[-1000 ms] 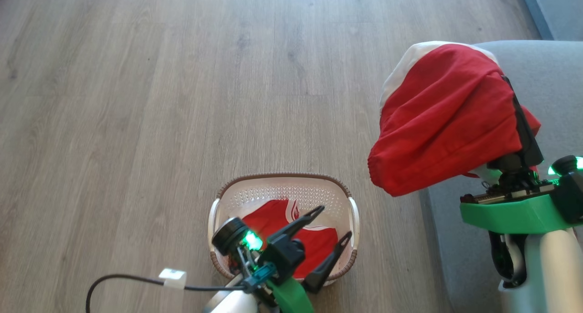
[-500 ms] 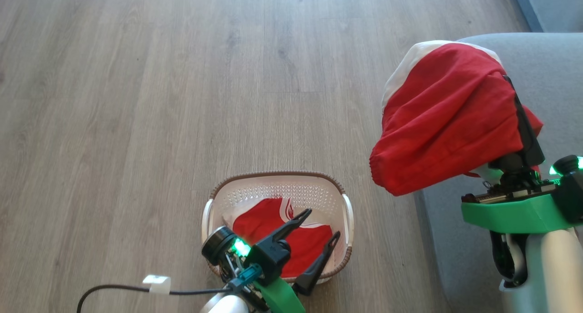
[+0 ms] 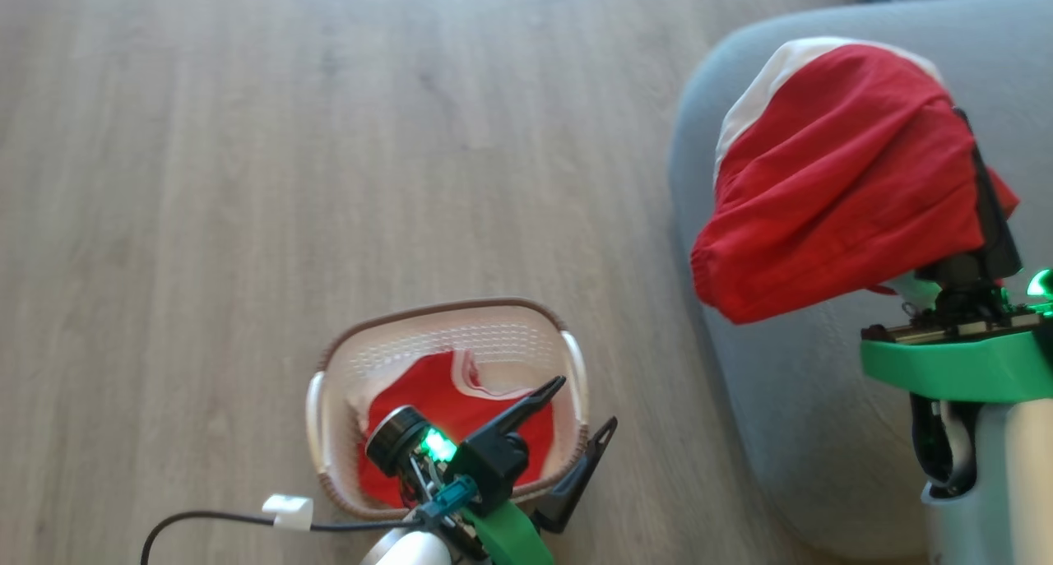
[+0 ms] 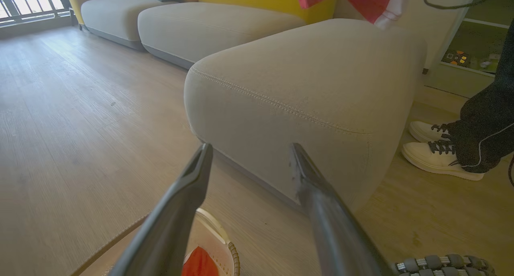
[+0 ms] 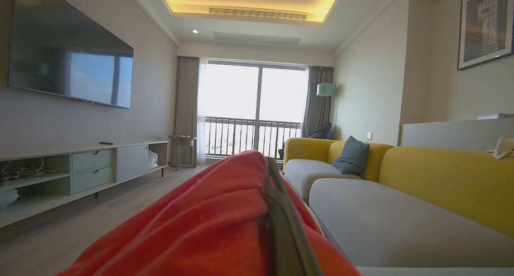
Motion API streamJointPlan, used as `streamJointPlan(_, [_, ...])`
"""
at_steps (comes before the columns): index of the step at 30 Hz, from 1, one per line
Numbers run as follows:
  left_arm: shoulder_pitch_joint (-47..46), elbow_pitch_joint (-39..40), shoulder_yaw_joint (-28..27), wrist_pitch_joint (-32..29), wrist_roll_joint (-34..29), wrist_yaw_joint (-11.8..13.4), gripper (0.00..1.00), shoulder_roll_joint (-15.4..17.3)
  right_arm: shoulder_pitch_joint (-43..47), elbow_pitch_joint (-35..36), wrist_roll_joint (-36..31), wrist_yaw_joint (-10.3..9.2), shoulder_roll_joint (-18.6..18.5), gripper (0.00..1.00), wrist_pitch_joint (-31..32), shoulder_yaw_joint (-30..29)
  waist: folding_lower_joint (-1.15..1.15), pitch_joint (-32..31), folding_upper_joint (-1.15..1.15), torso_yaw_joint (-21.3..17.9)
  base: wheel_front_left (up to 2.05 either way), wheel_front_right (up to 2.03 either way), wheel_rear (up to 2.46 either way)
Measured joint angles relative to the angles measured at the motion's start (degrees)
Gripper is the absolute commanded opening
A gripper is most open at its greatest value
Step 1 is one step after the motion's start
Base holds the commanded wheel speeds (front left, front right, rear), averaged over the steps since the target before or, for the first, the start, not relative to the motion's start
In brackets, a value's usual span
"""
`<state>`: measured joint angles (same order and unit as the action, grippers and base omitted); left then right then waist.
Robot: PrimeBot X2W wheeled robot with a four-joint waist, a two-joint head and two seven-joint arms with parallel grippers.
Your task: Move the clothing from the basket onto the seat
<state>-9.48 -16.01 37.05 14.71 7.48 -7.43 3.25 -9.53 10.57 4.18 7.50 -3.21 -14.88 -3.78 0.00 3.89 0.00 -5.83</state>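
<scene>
The right claw (image 3: 962,125) pinches a red garment (image 3: 839,178) high above the grey seat (image 3: 790,400), presumably to drop it there, while the left claw (image 3: 586,402) hovers spread over the basket (image 3: 461,314), where a second garment (image 3: 428,392) lies.

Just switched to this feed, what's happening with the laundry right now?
The right gripper is shut on a red garment, holding it in the air over the corner of the grey seat, not yet laid down. The left gripper hangs open above the basket on the floor; a second red garment lies in it. A person's shoes stand beside the seat.
</scene>
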Motion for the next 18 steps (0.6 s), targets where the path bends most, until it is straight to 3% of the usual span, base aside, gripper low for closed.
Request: streamJointPlan(18, [-3.4, -0.7, 3.9, 0.0, -0.5, 0.0, 1.0, 1.3, -1.8, 0.3, 2.5, 0.0, 0.2, 0.0, 0.0, -3.2, 0.0, 4.4, 0.0, -18.9, 0.0, 0.0, 0.0])
